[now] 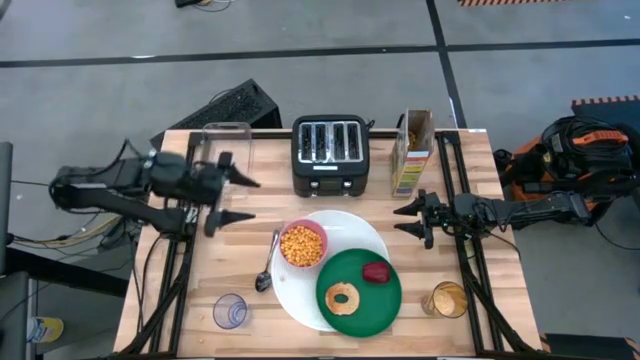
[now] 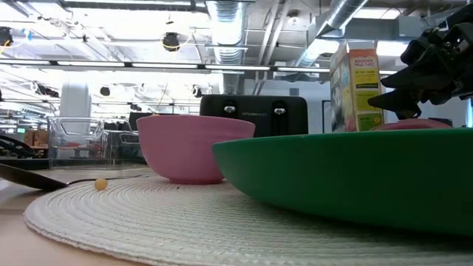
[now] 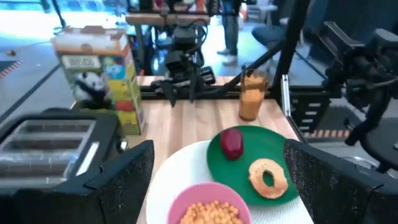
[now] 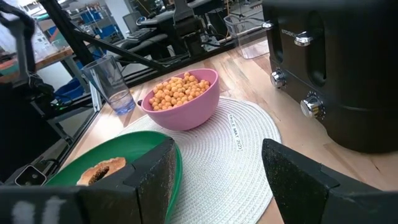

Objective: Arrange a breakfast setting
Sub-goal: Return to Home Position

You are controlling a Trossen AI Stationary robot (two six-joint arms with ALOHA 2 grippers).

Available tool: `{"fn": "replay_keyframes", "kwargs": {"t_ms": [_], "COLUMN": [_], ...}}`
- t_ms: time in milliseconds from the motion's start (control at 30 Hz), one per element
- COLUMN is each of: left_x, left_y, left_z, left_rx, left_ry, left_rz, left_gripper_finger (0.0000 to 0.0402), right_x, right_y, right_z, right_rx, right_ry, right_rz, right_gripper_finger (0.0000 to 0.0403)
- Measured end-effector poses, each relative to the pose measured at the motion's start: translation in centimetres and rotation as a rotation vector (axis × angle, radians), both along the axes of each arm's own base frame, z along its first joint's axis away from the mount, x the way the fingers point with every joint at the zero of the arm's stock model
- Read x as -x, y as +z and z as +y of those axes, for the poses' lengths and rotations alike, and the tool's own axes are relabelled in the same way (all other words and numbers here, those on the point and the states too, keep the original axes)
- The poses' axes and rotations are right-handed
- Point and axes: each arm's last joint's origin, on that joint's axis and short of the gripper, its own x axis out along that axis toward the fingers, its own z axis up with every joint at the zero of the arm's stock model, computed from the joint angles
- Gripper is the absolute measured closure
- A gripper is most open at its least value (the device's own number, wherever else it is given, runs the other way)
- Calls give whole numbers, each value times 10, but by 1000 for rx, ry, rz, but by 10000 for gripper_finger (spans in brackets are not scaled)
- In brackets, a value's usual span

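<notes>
Jaws both agape near woven round white mat (image 4: 236,155), smooth green plate (image 1: 375,300).

Back row of the wooden desk (image 1: 200,270) is blocked by a clear rectangular container (image 1: 228,150), a black toaster (image 1: 331,155) and a tall cardboard cereal box (image 1: 413,152), with narrow gaps between them. In front of that row an open strip of bare wood runs between the left gripper (image 1: 255,199) and the right gripper (image 1: 398,221), each with fingers spread. Centre front is filled by the big white round placemat (image 1: 293,298) and its load. In the front corners, a clear drinking glass (image 1: 230,311) stands left and a glass of orange juice (image 1: 446,299) right, with bare wood around each.
</notes>
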Motion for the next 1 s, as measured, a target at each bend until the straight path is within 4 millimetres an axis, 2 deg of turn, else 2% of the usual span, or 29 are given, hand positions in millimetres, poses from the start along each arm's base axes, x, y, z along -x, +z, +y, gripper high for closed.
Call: {"fn": "replay_keyframes", "kwargs": {"t_ms": [133, 300, 400, 500, 600, 800, 1000], "left_x": [27, 44, 50, 54, 56, 56, 54], "left_y": [-54, -119, -150, -175, -189, -206, -218], "left_z": [-1, -4, -5, -5, -4, -4, -2], "left_rx": [89, 143, 118, 151, 182, 117, 156], "left_ry": [35, -45, -84, -81, -75, -76, -4], "left_rz": [-68, -265, -370, -386, -382, -354, -318], "left_gripper_finger": [58, 58, 58, 58, 58, 58, 58], "right_x": [0, 0, 0, 0, 0, 0, 0], "right_y": [0, 0, 0, 0, 0, 0, 0], "right_z": [0, 0, 0, 0, 0, 0, 0], "right_rx": [0, 0, 0, 0, 0, 0, 0], "right_ry": [1, 0, 0, 0, 0, 0, 0], "right_rz": [0, 0, 0, 0, 0, 0, 0], "right_gripper_finger": [143, 143, 143, 143, 143, 143, 143]}}
